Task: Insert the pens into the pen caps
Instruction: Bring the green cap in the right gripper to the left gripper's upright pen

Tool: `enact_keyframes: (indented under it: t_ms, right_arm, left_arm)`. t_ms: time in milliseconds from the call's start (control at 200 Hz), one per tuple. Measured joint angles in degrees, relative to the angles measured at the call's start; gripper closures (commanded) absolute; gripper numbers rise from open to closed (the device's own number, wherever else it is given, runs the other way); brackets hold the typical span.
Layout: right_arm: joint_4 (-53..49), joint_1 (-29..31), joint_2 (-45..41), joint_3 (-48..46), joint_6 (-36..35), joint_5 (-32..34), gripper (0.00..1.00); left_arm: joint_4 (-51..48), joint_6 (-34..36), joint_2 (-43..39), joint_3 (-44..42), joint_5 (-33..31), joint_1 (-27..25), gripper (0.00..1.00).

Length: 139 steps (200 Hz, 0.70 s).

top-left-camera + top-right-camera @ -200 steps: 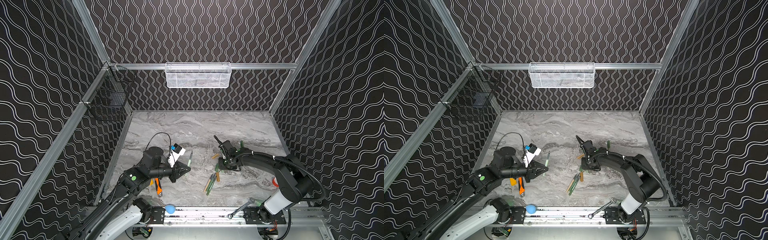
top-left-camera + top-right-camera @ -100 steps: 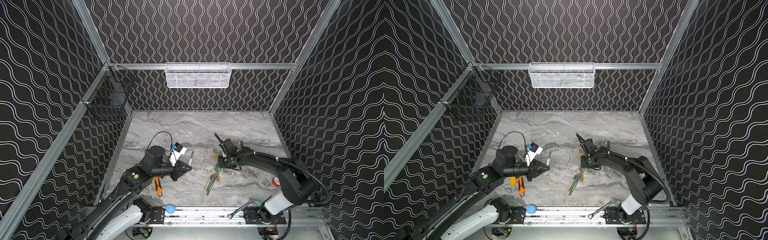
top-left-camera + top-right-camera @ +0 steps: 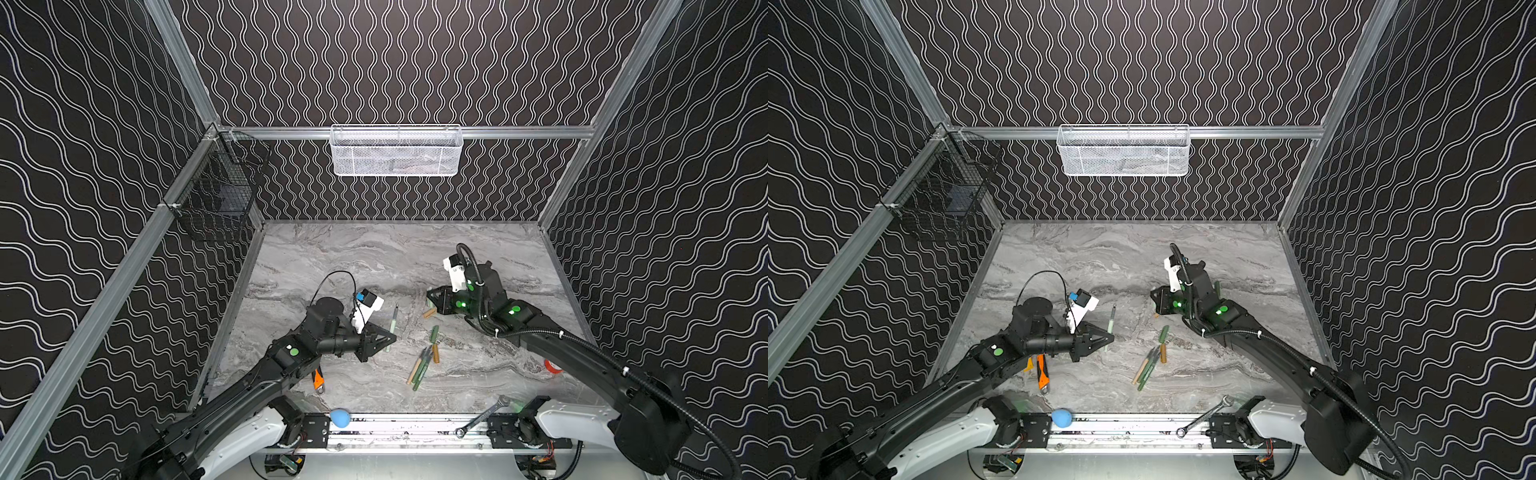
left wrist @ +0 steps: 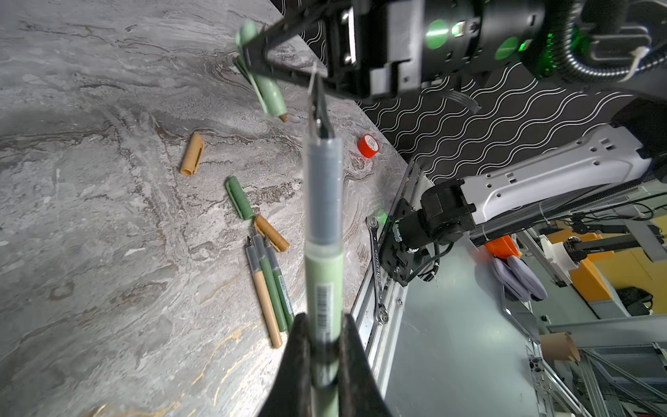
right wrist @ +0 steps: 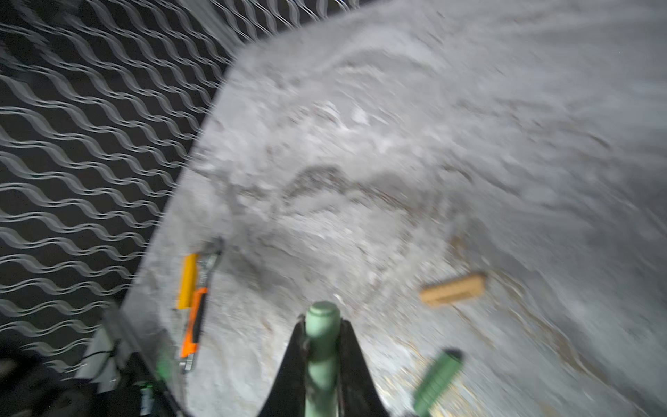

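Note:
My left gripper (image 4: 321, 325) is shut on a pale green pen (image 4: 323, 216), whose dark tip points toward the right gripper. In both top views the pen (image 3: 392, 324) (image 3: 1111, 326) hangs above the table, left of centre. My right gripper (image 5: 321, 325) is shut on a pale green pen cap (image 5: 321, 335), held off the table (image 3: 430, 297). In the left wrist view that cap (image 4: 269, 90) sits just beyond the pen's tip. Three more pens (image 4: 269, 289) lie together on the marble. Loose caps lie nearby: a tan one (image 4: 192, 154), a dark green one (image 4: 240, 198) and another tan one (image 4: 272, 238).
An orange-handled utility knife (image 3: 318, 378) lies under the left arm, beside a yellow block (image 5: 187, 281). A steel wrench (image 3: 482, 417) rests on the front rail, well to the right of a blue ball (image 3: 340, 417). A red tape roll (image 3: 552, 365) sits at the right edge. A white basket (image 3: 397, 149) and a black one (image 3: 220, 195) hang on the walls.
The right gripper closed on the pale green cap and lifted it off the table, with its wrist raised and turned toward the left gripper. The left arm and its pen barely moved.

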Motion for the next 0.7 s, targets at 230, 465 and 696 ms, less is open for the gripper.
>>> enact_keyframes:
  t_ms: [230, 465, 696]
  right_arm:
    - [19.74, 2.60, -0.09, -3.65, 5.70, -6.34, 0.96]
    - [30.99, 7.34, 3.19, -3.63, 8.63, -8.11, 0.96]
    - [35.10, 9.05, 3.17, -3.61, 9.44, -7.32, 0.95]
  left_arm:
    - [6.67, -1.25, 0.13, -2.12, 0.70, -0.28, 1.00]
    - [9.14, -1.33, -0.96, -2.47, 1.03, -0.37, 1.00]
    - [9.27, -1.36, -2.34, -2.69, 0.81, -0.39, 1.00]
